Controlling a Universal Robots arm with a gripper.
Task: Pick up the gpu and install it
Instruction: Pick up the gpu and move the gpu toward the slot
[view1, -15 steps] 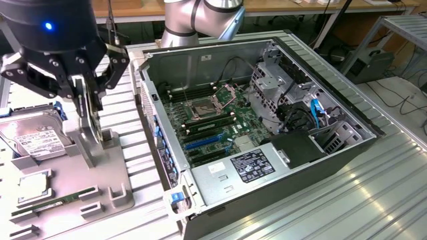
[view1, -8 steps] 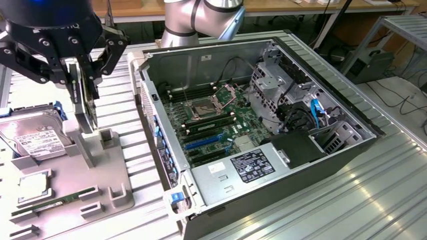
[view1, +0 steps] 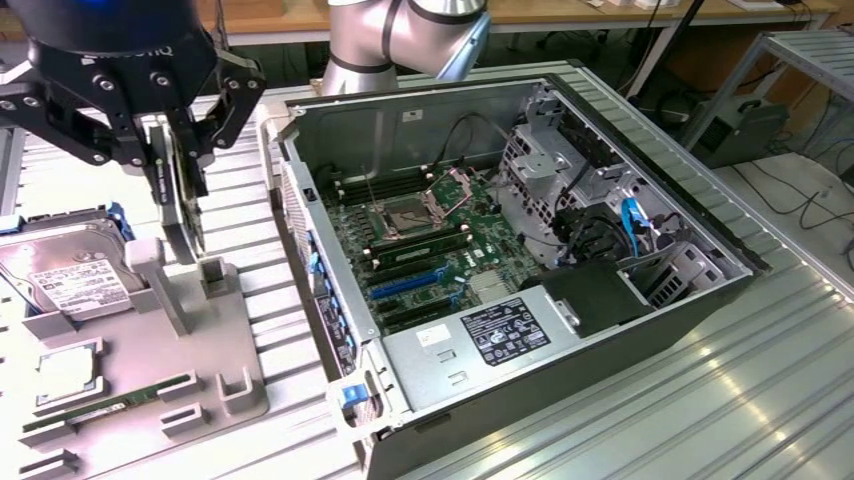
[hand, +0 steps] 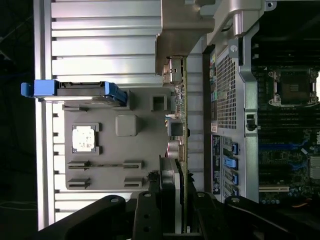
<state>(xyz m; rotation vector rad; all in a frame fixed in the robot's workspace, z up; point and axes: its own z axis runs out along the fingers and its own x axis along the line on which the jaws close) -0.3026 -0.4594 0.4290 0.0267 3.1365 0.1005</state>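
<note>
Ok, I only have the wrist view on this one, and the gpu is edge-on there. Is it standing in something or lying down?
Observer: Neither, the gripper is holding it up. In the exterior view the gpu is upright on edge, its lower end free in the air, the gripper at its top.
Operator: And the blue-edged thing near it?
Observer: A hard drive, with a white label on its face.
Operator: Where does the arm come from?
Observer: The arm rises beyond the open case.
</note>
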